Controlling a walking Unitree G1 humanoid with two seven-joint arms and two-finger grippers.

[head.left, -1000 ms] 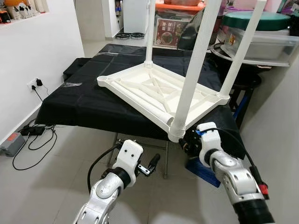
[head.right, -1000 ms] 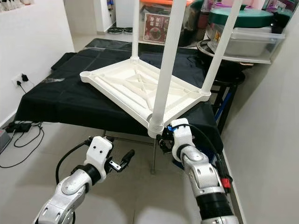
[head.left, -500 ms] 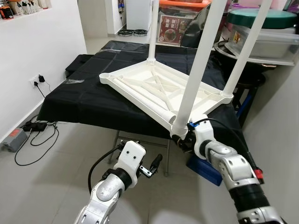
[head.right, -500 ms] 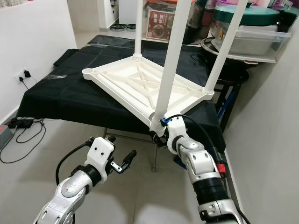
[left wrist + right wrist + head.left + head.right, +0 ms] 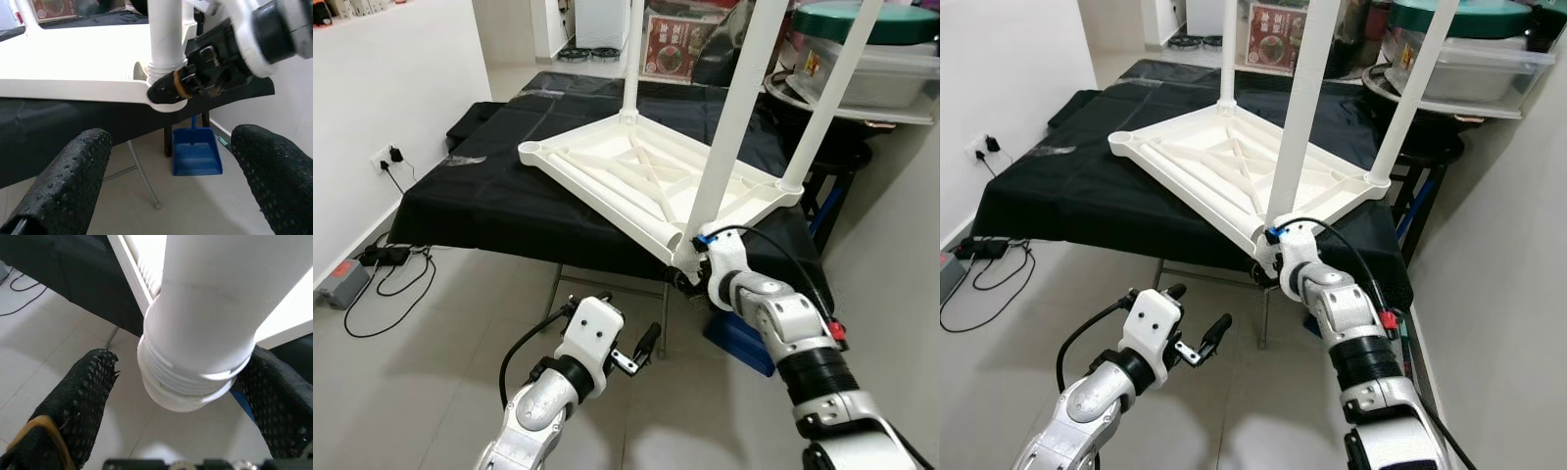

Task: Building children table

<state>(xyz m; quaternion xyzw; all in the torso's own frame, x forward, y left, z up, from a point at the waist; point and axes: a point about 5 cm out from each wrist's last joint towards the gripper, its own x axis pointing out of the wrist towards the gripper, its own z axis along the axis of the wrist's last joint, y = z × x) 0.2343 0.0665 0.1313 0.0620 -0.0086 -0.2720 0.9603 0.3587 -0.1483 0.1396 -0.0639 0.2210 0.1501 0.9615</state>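
Note:
A white children's table (image 5: 636,181) lies upside down on a black-covered table (image 5: 480,215). Three white legs stand up from its corners, and the left corner socket (image 5: 530,149) is bare. The near leg (image 5: 729,127) rises from the overhanging front corner. My right gripper (image 5: 690,274) is at that corner, open, with a finger on each side of the leg's threaded base (image 5: 195,377). My left gripper (image 5: 1198,308) hangs open and holds nothing, in front of the table's edge. Its wrist view looks across at the corner (image 5: 164,93).
A blue dustpan (image 5: 195,156) lies on the floor under the corner. The black table's metal folding legs (image 5: 607,284) stand just behind my left gripper. Storage bins on a stool (image 5: 862,78) crowd the right. A white wall with a socket and cables (image 5: 386,157) runs along the left.
My right gripper has turned slightly at the near leg's base. The left arm has barely moved. The camera has shifted slightly.

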